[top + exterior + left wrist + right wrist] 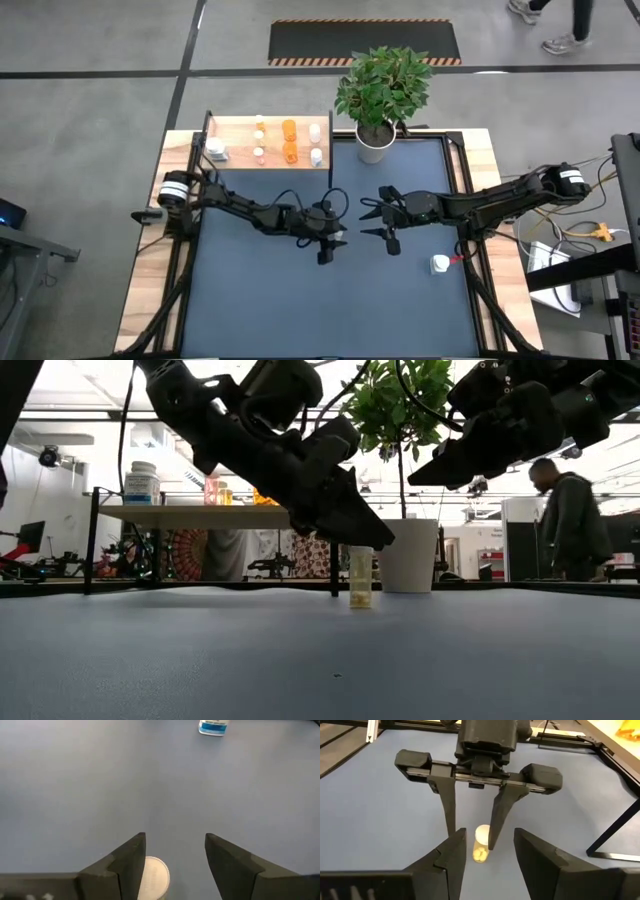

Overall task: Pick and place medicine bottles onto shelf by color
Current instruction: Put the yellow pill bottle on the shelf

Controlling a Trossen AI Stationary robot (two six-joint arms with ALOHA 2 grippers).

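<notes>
Left gripper (325,246) hung mid-table with its fingers (449,812) spread apart, straddling a small clear vial (481,843) that stood upright on the blue table (260,300); the vial's pale cap (154,876) sat between the fingers, closer to one of them, and nothing looked clamped on it. In the low view the vial (361,577) rested on the surface under the left arm's tips, pale pills in its base. Right gripper (385,221) hovered just across from the left one, pointed at it, fingers (546,865) parted and empty, the vial in the gap ahead of them. A white bottle (440,264) with a blue label lay alone on the table near the right arm, well apart from both grippers; same bottle (213,727) showed far off in the left wrist view. The shelf (237,155) stood at the table's back-left corner, carrying a white jar (216,150) at its left end, two orange bottles (290,140) in the middle, small pale bottles (259,136) left of the orange ones, and white bottles (315,143) toward the right end. A potted plant (378,95) in a white pot stood just right of the shelf. A person (568,518) in a dark hoodie stood in the room behind the table.
</notes>
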